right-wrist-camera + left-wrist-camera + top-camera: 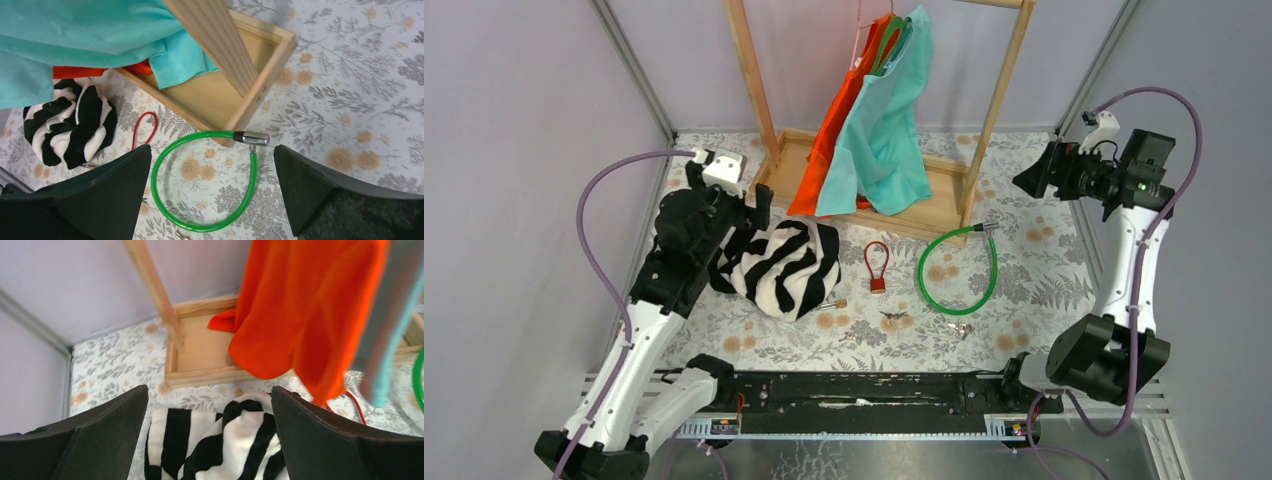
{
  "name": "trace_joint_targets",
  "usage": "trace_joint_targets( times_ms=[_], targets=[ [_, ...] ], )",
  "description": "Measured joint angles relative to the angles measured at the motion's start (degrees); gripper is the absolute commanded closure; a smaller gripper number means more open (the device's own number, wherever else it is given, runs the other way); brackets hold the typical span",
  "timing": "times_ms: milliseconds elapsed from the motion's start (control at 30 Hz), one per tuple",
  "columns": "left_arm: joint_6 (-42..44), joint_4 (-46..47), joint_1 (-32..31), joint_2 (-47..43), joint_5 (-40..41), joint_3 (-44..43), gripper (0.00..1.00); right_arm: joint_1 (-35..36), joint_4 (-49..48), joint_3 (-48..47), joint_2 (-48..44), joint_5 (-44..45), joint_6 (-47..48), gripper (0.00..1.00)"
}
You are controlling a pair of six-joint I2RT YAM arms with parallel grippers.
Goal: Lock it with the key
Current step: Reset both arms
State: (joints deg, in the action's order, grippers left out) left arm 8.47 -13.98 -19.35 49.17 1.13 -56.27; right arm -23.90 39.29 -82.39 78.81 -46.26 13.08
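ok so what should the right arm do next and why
Probably lower the open right gripper toward the small metal keys lying just in front of the green cable lock. It hangs high and empty, and the keys lie untouched.

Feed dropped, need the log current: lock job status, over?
Left gripper open, empty, over black-and-white striped cloth. Right gripper open, empty, facing green cable lock. Small metal keys loose on table, untouched, unobstructed.

Bare table (1044,265) around green cable lock (253,172) — wooden rack (924,215) behind, striped cloth (779,265) to left.
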Motion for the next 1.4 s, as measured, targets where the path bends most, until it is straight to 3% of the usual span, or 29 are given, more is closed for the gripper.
trace_joint_targets(
  times_ms=[133, 333, 833, 1000, 1400],
  targets=[
    [-2.08, 0.15, 4.52, -2.1, -0.04, 2.25, 0.0, 3.61, -7.87, 7.87, -5.38, 1.33, -3.67, 0.01],
    [-4.09, 1.46, 7.96, -4.13, -0.68, 5.81, 0.0, 20.09, -17.4, 19.34, -14.86, 13.05, -5.35, 0.01],
    [-5.33, 11.85, 9.77, -3.89, -1.62, 15.3, 0.0, 20.39, -23.15, 28.98, -23.15, 20.72, -4.46, 0.01],
    [-5.35, 11.78, 10.51, -5.01, -1.44, 15.34, 0.0, 20.39, -23.67, 29.27, -23.37, 20.87, -3.06, 0.01],
    [-4.94, 11.28, 11.19, -8.79, -9.46, 16.04, 0.0, 20.37, -24.48, 29.51, -25.33, 23.19, -1.33, 0.01]
  ],
)
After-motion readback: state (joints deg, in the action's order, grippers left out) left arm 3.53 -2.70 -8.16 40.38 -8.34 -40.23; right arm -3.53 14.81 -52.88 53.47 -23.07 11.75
